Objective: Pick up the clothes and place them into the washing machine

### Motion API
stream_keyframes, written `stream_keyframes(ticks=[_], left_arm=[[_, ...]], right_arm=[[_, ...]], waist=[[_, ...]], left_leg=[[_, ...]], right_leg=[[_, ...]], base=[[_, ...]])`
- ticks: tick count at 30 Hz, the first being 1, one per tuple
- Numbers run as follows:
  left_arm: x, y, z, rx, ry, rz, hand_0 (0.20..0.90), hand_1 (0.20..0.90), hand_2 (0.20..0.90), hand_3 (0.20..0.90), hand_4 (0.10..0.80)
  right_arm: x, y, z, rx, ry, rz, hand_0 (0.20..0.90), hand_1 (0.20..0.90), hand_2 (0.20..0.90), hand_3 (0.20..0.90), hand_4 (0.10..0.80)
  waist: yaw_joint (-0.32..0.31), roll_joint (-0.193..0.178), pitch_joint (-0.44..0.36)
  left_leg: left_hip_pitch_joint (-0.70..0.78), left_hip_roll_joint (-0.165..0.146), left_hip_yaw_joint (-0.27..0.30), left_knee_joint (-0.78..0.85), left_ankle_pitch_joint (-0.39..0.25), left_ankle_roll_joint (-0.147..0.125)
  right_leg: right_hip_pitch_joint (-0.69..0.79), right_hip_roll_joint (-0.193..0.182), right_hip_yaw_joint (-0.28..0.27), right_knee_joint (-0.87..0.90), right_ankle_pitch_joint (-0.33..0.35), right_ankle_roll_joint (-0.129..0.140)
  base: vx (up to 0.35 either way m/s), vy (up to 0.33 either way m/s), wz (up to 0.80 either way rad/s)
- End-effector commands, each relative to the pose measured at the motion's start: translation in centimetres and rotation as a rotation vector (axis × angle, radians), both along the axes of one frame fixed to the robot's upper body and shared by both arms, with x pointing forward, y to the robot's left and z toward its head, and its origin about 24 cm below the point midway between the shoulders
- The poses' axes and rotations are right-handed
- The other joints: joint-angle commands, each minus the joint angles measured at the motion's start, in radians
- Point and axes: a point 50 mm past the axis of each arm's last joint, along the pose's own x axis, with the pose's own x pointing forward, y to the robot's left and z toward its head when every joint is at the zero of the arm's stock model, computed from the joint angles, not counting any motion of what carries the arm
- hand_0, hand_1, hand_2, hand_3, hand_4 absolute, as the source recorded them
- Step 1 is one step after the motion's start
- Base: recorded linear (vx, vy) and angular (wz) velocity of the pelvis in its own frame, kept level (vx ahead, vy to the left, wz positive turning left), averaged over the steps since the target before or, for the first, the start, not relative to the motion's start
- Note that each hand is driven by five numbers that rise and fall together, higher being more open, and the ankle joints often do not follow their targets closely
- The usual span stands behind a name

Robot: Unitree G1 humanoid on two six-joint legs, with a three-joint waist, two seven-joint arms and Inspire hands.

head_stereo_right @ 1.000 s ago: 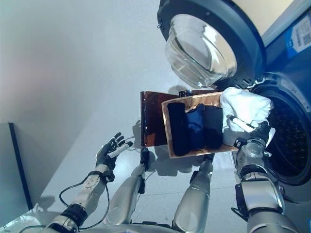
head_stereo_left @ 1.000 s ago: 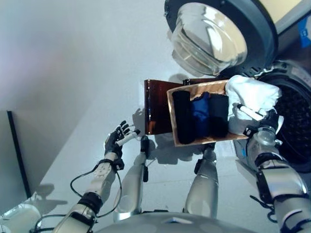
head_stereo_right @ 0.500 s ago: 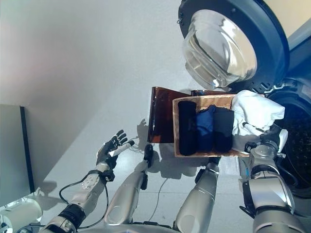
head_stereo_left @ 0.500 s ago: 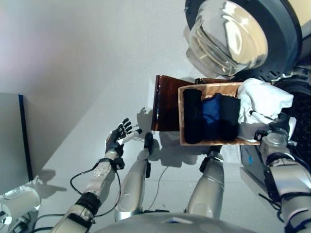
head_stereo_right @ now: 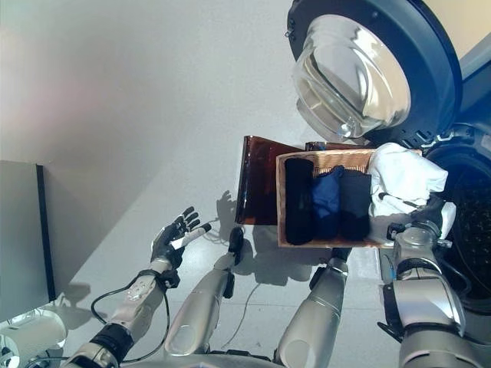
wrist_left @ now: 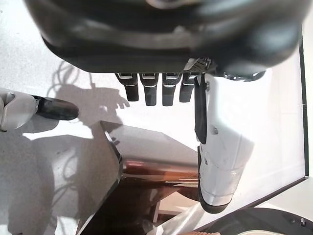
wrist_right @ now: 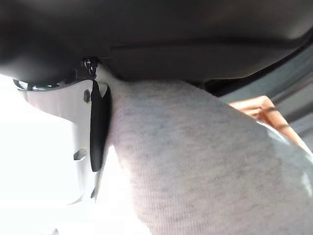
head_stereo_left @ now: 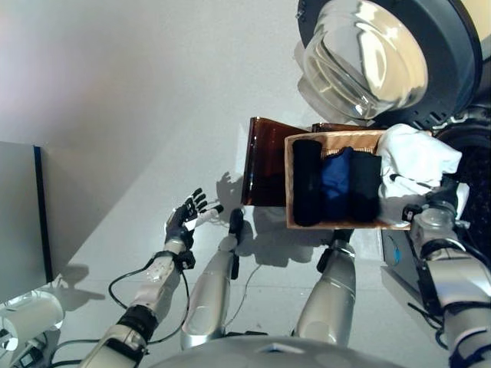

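Left hand: fingers spread and straight, holding nothing, raised over the bare floor, well apart from the basket; same pose as half a second ago.
Brown panel: flat under the basket, jutting out at its left.
Basket: raised off the floor before the washer, holding three rolled clothes, black, blue and black, side by side.
White cloth: bunched at the basket's right edge, by the drum mouth, gripped from below.
Right hand: closed on the white cloth; its wrist view is filled with the fabric.
Washer: glass door swung open above the basket.
Change: the whole view has shifted slightly; the right hand has closed, left hand and cloth sit much as before.
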Motion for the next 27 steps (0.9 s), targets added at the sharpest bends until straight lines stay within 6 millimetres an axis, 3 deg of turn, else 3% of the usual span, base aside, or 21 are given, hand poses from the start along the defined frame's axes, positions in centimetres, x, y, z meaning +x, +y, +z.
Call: stream_keyframes(ticks=[1,2,6,7,8,12,14,18,23,27], left_arm=[[-0.3,3.4,0.5,0.053,-0.039,0.133,0.900,0.900,0.900,0.900,0.800],[-0.4,3.4,0.5,0.053,-0.038,0.133,0.900,0.900,0.900,0.900,0.800],[-0.3,2.7,0.1,-0.014,-0.018,0.187,0.900,0.900,0.900,0.900,0.800],[-0.3,2.7,0.1,-0.013,-0.018,0.187,0.900,0.900,0.900,0.900,0.800],[-0.6,2.3,-0.1,-0.052,-0.006,0.191,0.900,0.900,0.900,0.900,0.800],[-1.0,1.9,-0.4,-0.082,0.012,0.182,0.900,0.900,0.900,0.900,0.800],[-1.1,1.2,-0.8,-0.105,0.032,0.168,0.900,0.900,0.900,0.900,0.800],[-1.3,0.8,-1.0,-0.121,0.042,0.163,0.900,0.900,0.900,0.900,0.800],[-1.5,0.7,-1.2,-0.113,0.051,0.149,0.900,0.900,0.900,0.900,0.800],[-1.5,0.4,-1.2,-0.106,0.051,0.124,0.900,0.900,0.900,0.900,0.800]], right_arm=[[-1.0,0.0,-0.4,0.157,-0.287,-0.132,0.200,0.200,0.200,0.200,0.300],[-1.0,0.0,-0.4,0.157,-0.286,-0.132,0.200,0.200,0.200,0.200,0.300],[-1.9,0.9,-1.7,0.432,-0.629,-0.305,0.200,0.200,0.200,0.200,0.300],[-2.0,0.9,-1.7,0.434,-0.631,-0.305,0.200,0.200,0.200,0.200,0.300],[-1.9,1.3,-1.8,0.565,-0.812,-0.376,0.200,0.200,0.200,0.200,0.300],[-2.0,1.2,-1.7,0.666,-0.989,-0.457,0.200,0.200,0.200,0.200,0.300],[-1.3,1.5,-0.5,0.721,-1.143,-0.488,0.200,0.200,0.200,0.200,0.300],[-1.2,1.0,0.3,0.723,-1.217,-0.522,0.200,0.200,0.200,0.200,0.300],[-0.4,-1.1,4.2,0.719,-1.401,-0.614,0.200,0.200,0.200,0.200,0.300],[-0.7,-2.8,6.3,0.683,-1.441,-0.641,0.200,0.200,0.200,0.200,0.300]], waist=[[-0.034,-0.044,-0.043],[-0.032,-0.043,-0.043],[-0.078,-0.051,-0.049],[-0.079,-0.054,-0.050],[-0.089,-0.047,-0.051],[-0.094,-0.039,-0.056],[-0.103,-0.032,-0.059],[-0.106,-0.025,-0.061],[-0.094,-0.002,-0.065],[-0.089,0.007,-0.067]], left_leg=[[0.067,0.076,-0.005,0.050,-0.093,-0.047],[0.070,0.079,-0.004,0.053,-0.100,-0.047],[0.095,0.090,0.008,0.058,-0.117,-0.055],[0.092,0.085,0.007,0.054,-0.107,-0.053],[0.103,0.090,0.014,0.057,-0.121,-0.057],[0.111,0.086,0.021,0.054,-0.118,-0.057],[0.117,0.080,0.026,0.057,-0.121,-0.058],[0.122,0.077,0.031,0.062,-0.126,-0.058],[0.112,0.076,0.032,0.093,-0.148,-0.059],[0.091,0.068,0.029,0.115,-0.146,-0.060]], right_leg=[[0.028,-0.042,0.066,-0.023,0.103,0.032],[0.029,-0.039,0.066,-0.016,0.095,0.031],[0.033,-0.029,0.079,-0.020,0.091,0.032],[0.033,-0.032,0.079,-0.029,0.103,0.033],[0.037,-0.027,0.084,-0.025,0.090,0.033],[0.038,-0.030,0.092,-0.032,0.097,0.035],[0.037,-0.032,0.100,-0.033,0.096,0.035],[0.033,-0.032,0.108,-0.028,0.091,0.034],[0.018,-0.036,0.119,0.017,0.056,0.035],[0.005,-0.040,0.127,0.037,0.054,0.034]], base=[[0.048,0.023,-0.03],[0.045,0.019,-0.10],[0.029,0.005,-0.15],[0.030,0.006,-0.15],[-0.004,0.016,-0.17],[0.029,0.040,-0.20],[0.009,0.042,-0.17],[0.014,0.019,-0.05],[-0.001,-0.001,-0.03],[-0.010,-0.003,-0.04]])
